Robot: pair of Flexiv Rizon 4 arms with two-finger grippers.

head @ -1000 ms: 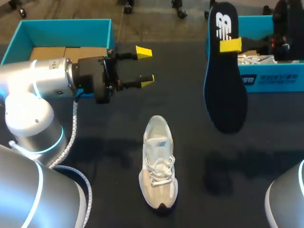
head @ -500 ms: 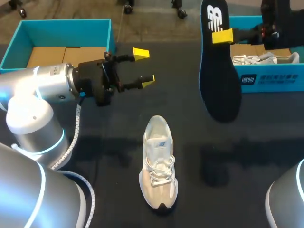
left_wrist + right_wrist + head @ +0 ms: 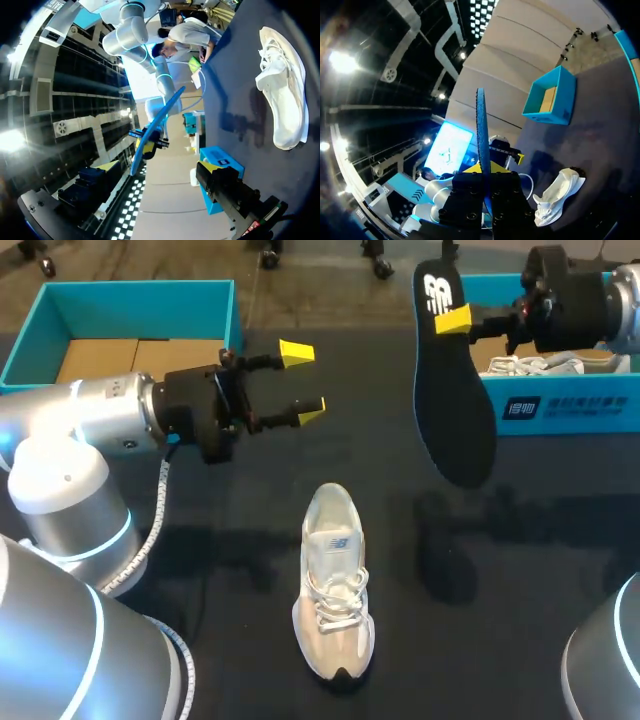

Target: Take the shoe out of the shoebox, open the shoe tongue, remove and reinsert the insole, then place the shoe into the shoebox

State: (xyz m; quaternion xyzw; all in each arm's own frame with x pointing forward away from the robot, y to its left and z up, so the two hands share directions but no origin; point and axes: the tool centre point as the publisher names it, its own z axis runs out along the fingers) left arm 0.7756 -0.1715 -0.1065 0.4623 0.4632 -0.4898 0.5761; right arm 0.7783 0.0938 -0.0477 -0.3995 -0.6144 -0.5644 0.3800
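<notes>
Bare table (image 3: 520, 640) is left on both sides of the shoe (image 3: 335, 585), with nothing touching it. Passage over the right half is blocked by the insole (image 3: 455, 410), hung clamped in the right gripper (image 3: 452, 320) just before the shoebox (image 3: 560, 410). The left gripper (image 3: 304, 381), fingers spread, is held between the teal box (image 3: 130, 300) and the shoe.

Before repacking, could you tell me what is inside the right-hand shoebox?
A white shoe with laces shows inside the shoebox; the right gripper and its insole cover the rest.
</notes>
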